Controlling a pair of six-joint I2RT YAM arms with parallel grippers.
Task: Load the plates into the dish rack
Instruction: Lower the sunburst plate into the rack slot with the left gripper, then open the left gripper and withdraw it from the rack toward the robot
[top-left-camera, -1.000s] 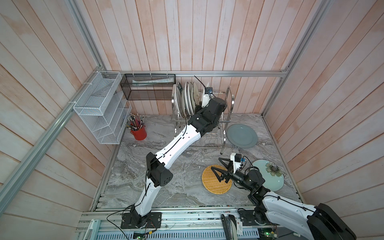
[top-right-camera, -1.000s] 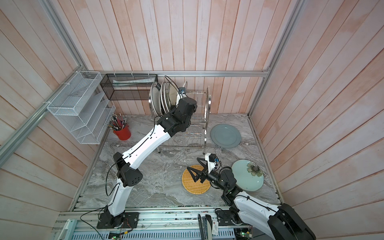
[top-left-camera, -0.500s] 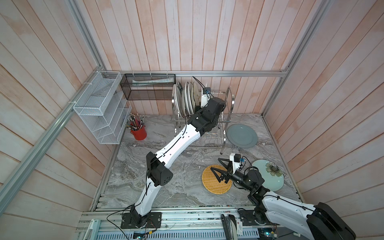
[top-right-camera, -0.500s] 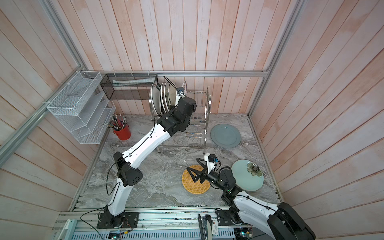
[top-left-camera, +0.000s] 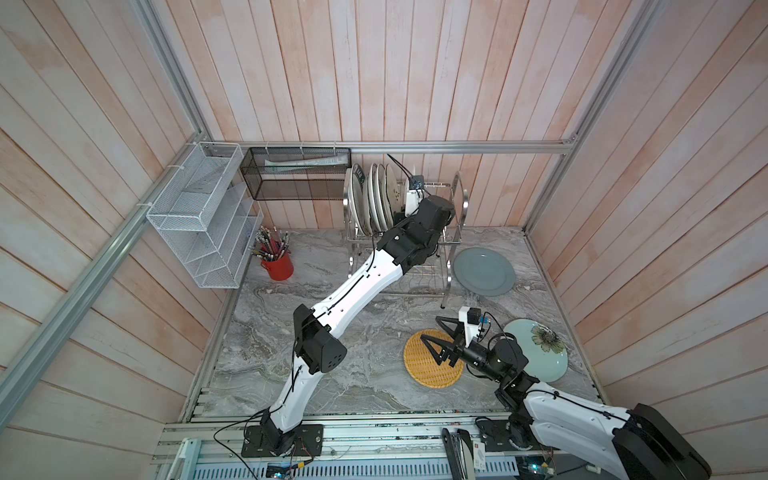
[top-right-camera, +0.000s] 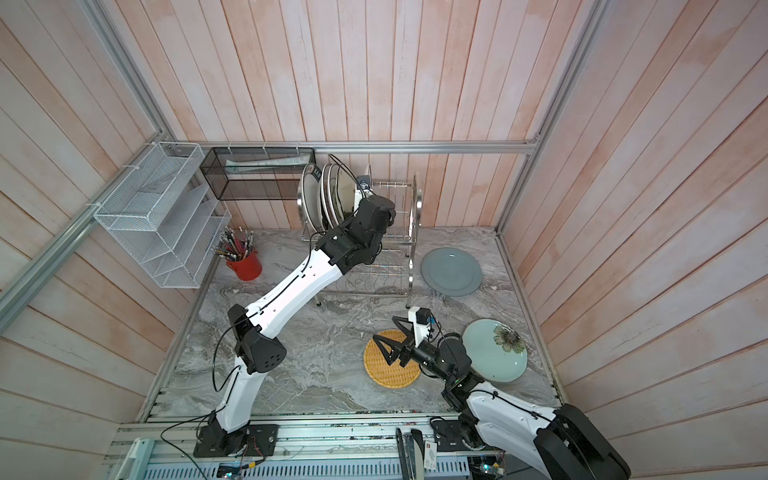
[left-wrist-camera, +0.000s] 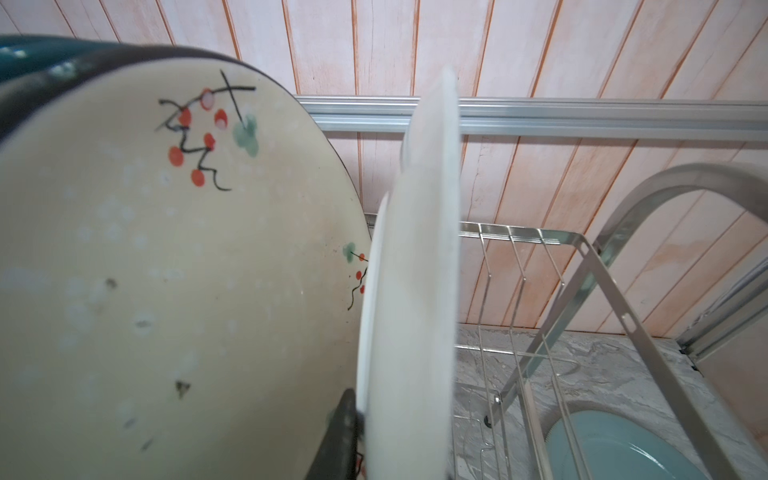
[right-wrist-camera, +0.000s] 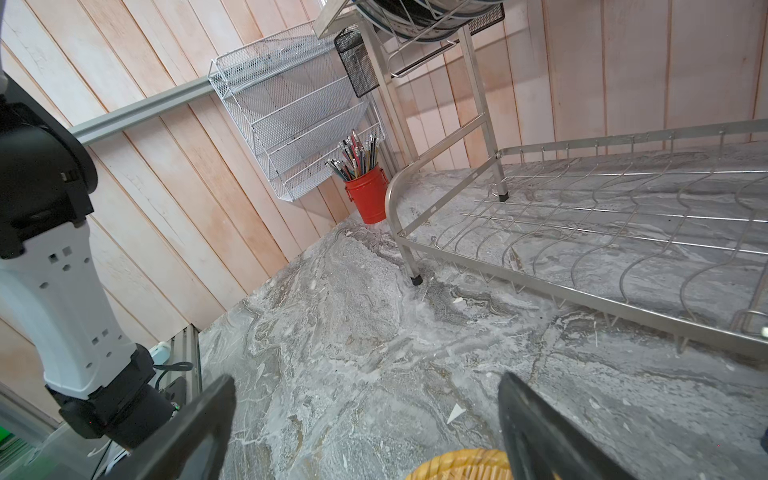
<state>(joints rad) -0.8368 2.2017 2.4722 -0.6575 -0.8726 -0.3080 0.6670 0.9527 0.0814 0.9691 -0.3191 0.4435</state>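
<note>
The dish rack (top-left-camera: 459, 195) (top-right-camera: 415, 195) stands at the back with several plates (top-left-camera: 376, 199) (top-right-camera: 328, 195) upright in its upper tier. My left gripper (left-wrist-camera: 395, 415) is up there, just opening around the rim of a white plate (left-wrist-camera: 411, 291) standing beside a cream floral plate (left-wrist-camera: 166, 270); only one finger (left-wrist-camera: 343, 432) shows. A grey-blue plate (top-left-camera: 484, 272) (top-right-camera: 452, 272), a yellow woven plate (top-left-camera: 428, 370) (top-right-camera: 386, 370) and a pale teal flowered plate (top-left-camera: 540, 353) lie on the counter. My right gripper (top-left-camera: 429, 327) (right-wrist-camera: 365, 380) hovers open and empty over the woven plate's far edge.
A red cup of pens (top-left-camera: 277, 266) stands at the back left. A white mesh organiser (top-left-camera: 199, 220) and a black mesh basket (top-left-camera: 297, 174) hang on the walls. The rack's lower tier (right-wrist-camera: 623, 216) holds nothing. The left arm stretches diagonally across the counter.
The left wrist has shifted slightly at the rack's upper tier. The right arm has stayed still.
</note>
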